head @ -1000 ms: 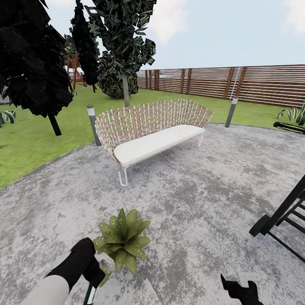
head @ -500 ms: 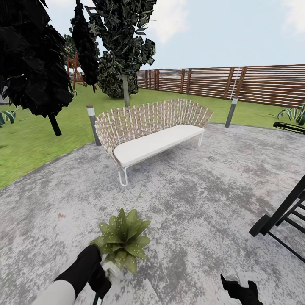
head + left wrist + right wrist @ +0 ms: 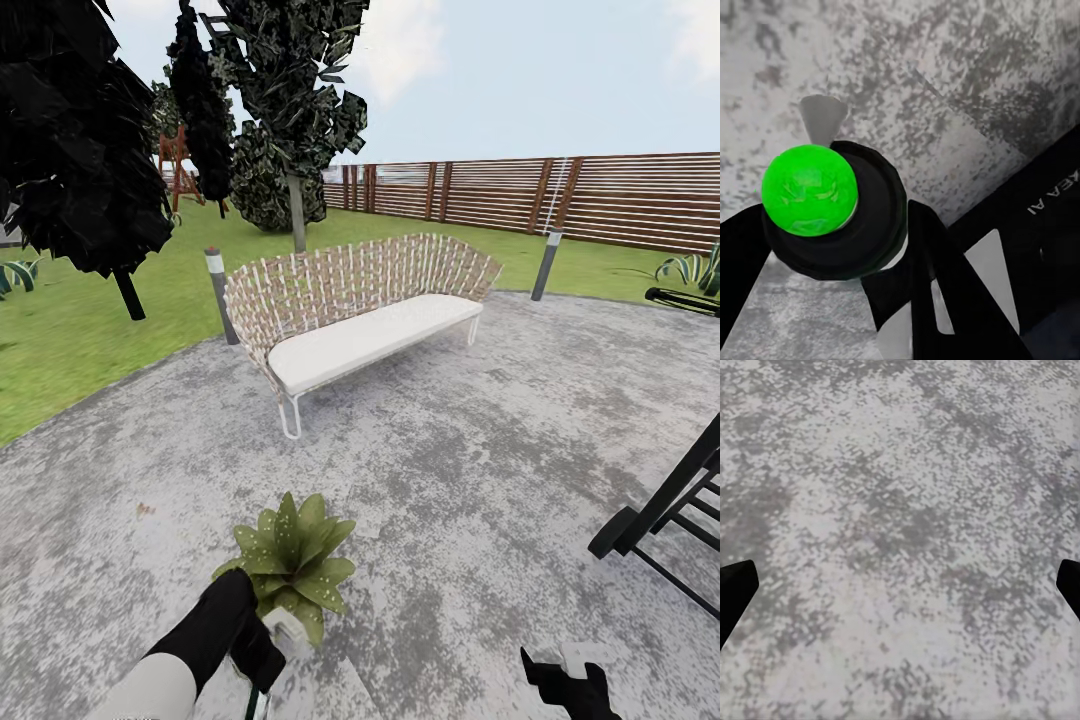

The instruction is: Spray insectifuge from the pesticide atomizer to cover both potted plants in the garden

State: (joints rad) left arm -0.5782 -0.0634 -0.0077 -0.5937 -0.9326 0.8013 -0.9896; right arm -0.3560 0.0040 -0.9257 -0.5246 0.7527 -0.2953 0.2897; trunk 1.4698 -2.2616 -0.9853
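The black left gripper (image 3: 832, 247) is clamped on the pesticide atomizer with its bright green round cap (image 3: 808, 190), held just beside 1 low, broad-leaved green potted plant (image 3: 291, 565) on the mottled grey paving (image 3: 480, 480). The black right gripper (image 3: 900, 585) hangs over bare paving, its fingers (image 3: 733, 592) spread wide apart.

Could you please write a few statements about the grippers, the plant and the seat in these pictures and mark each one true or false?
1. The left gripper is shut on the pesticide atomizer, whose bright green part shows between the fingers. True.
2. The right gripper holds a second sprayer. False: it is open, with bare grey paving between its fingers.
3. The potted plant stands on the paving, just in front of the left arm. True.
4. The potted plant sits on the wicker bench. False: the bench's white cushion is bare and stands well beyond the plant.
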